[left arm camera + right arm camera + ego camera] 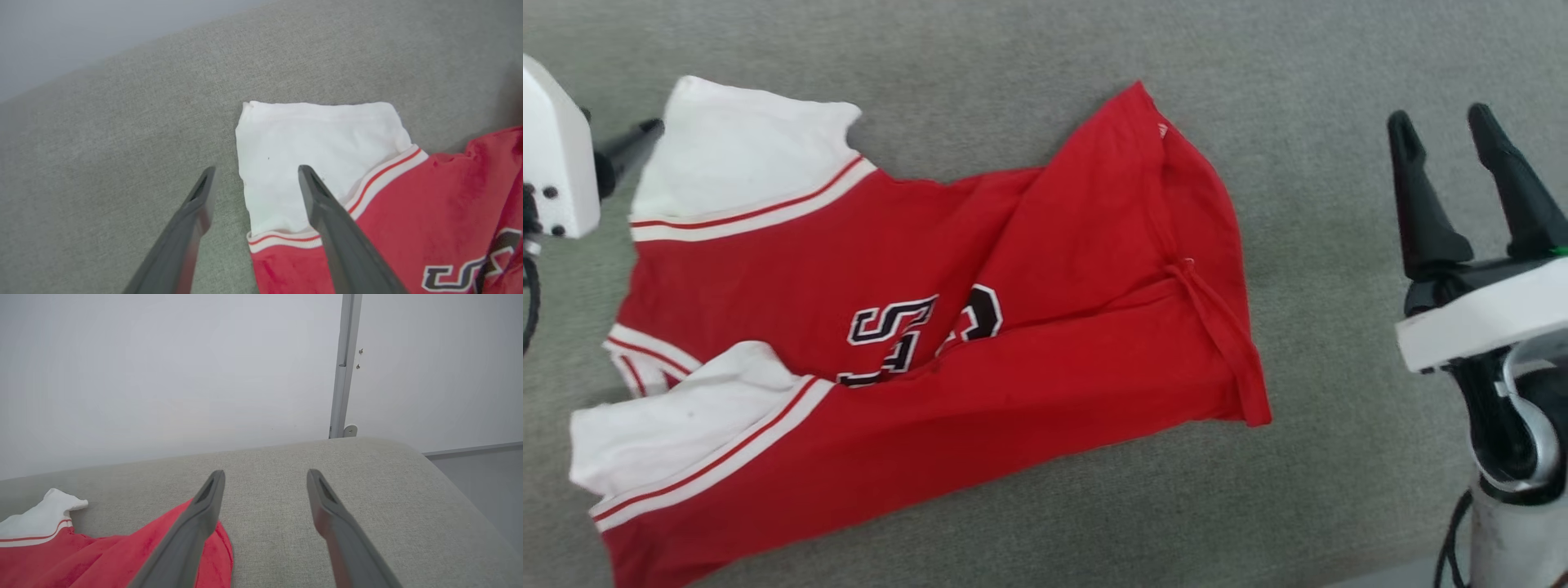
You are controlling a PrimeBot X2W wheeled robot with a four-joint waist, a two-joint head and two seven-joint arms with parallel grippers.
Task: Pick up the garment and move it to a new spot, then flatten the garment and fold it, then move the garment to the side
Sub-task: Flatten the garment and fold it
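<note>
At the left edge, the left gripper (257, 169) stands open and empty, 1 finger over the white corner of the jersey (931, 327). The jersey lies rumpled across the middle of the grey woven cushion (1339, 82): soft red cloth, 2 white panels with red-striped trim at left. Its black, white-edged lettering (923, 331) is half folded under and unreadable. At right, the right gripper (1441, 118) hangs open, apart from it.
</note>
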